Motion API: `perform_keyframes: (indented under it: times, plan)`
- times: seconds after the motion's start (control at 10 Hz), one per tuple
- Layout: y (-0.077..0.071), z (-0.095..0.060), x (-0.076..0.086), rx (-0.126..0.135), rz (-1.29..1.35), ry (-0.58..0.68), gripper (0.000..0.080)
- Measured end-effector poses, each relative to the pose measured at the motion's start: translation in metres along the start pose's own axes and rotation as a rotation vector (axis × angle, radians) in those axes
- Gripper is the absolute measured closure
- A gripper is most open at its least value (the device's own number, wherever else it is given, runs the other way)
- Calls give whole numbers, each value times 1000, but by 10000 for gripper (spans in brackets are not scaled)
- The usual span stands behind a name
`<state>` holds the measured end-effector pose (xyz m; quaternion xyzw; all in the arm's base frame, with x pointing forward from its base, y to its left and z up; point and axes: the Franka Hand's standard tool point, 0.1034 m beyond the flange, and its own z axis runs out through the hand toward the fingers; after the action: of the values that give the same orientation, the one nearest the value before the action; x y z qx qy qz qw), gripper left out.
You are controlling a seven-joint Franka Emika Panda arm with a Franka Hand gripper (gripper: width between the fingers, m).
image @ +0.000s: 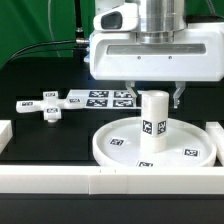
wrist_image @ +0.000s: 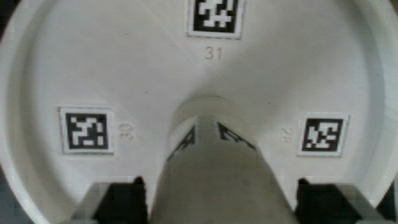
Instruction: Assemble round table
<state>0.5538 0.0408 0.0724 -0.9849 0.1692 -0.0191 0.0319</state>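
Lab — marker board (image: 105, 97), border rails (image: 60, 182)

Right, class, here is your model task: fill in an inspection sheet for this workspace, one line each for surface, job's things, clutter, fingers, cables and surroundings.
Surface: black table, white border rails along its edges.
Job's things: leg upright at the centre of the round disc; cross-shaped foot lies apart, toward the exterior view's left.
Clutter: nothing seen beyond the marker board.
Fingers: fingers closed on the leg's sides.
Cables: what looks like a dark cable behind the table.
Surroundings: green backdrop.
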Motion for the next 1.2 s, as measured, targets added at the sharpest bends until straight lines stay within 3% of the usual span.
perform_keyframes:
  times: [0.2, 0.8, 1.0, 1.2]
  plan:
    - [-1, 0, 0, 7, 97, -2, 390]
    - [-8, -1, -3, 99, 826, -53, 390]
    - [-11, 0, -2, 102, 1070, -68, 390]
    - [-12, 0, -1, 100, 1083, -68, 390]
